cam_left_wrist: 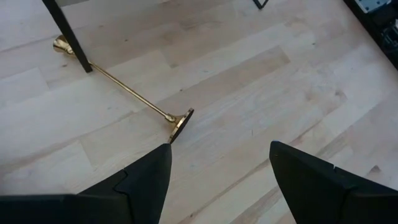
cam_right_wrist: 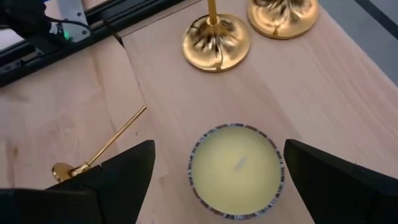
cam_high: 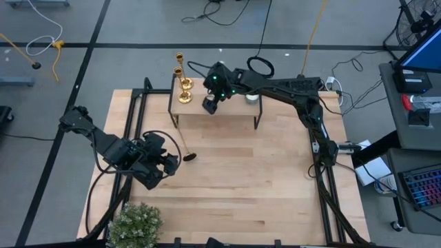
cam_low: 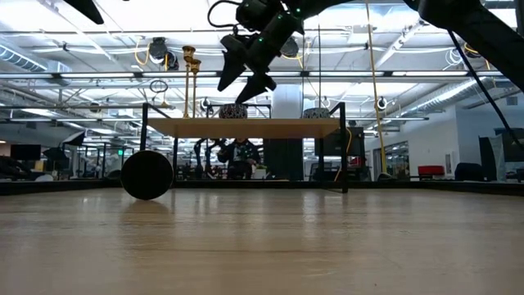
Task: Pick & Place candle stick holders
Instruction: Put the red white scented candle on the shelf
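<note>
L gripper (cam_high: 167, 165) open, empty, R gripper (cam_high: 209, 105) same

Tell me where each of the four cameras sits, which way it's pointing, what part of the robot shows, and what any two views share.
High view: overhead, looking straight down on the table; both arms show.
Low view: at tabletop height, looking level toward the shelf; the right gripper hangs above it.
Left wrist view: looks down past the open left gripper at the fallen candlestick.
Right wrist view: looks down past the open right gripper at a candle and two upright candlesticks.
Shared: both wrist views show the fallen candlestick.
</note>
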Motion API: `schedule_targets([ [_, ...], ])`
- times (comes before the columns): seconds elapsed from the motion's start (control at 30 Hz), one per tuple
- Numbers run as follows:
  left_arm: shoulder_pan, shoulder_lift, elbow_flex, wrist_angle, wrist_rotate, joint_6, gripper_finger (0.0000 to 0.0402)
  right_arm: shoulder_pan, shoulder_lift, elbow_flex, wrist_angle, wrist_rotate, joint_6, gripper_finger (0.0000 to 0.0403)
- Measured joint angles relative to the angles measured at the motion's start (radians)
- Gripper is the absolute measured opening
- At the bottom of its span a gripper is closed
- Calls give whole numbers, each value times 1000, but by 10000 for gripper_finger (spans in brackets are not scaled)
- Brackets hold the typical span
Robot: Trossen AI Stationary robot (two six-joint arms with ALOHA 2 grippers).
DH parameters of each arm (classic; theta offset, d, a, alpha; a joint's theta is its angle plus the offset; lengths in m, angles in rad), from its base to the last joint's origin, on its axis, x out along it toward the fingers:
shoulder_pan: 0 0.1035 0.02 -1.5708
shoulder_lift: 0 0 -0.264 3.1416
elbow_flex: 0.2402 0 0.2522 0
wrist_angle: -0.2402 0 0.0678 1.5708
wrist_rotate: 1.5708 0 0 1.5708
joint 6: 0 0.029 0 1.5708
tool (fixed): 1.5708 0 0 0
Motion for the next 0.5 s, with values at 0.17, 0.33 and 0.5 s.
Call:
schedule_targets([
  [0.17,0,0,0,0,0,4,273,-3,0,0,9,28,1,355],
  [0.33,0,0,0,0,0,6,273,-7,12,-5,21,27,8,355],
  [0.5,0,0,0,9,0,6,273,2,28,-30,-16,24,5,355],
])
